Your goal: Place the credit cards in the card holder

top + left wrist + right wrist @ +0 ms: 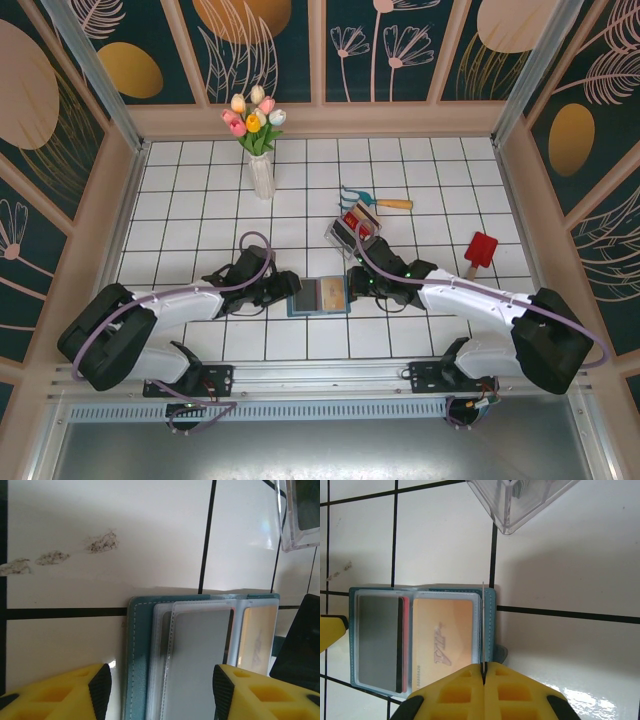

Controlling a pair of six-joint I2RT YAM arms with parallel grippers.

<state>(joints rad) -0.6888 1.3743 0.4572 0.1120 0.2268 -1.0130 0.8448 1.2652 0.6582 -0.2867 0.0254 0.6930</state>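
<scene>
The teal card holder (318, 297) lies open on the tiles between the two arms. Its clear sleeves hold a grey card (377, 640), a red card (405, 640) edging out behind it, and an orange-yellow card (442, 640). My left gripper (161, 687) is open, its fingers astride the holder's left half (137, 655) and the grey card (200, 665). My right gripper (483, 672) is shut on a thin pale sheet (483, 625) seen edge-on above the holder's right edge (491, 630). I cannot tell whether that sheet is a card or a sleeve.
A clear tray (355, 225) with red and yellow contents stands just behind the holder, close to the right arm. A small rake (375, 198), a red shovel (480, 250) and a vase of tulips (260, 165) lie farther back. Wooden walls ring the tiled floor.
</scene>
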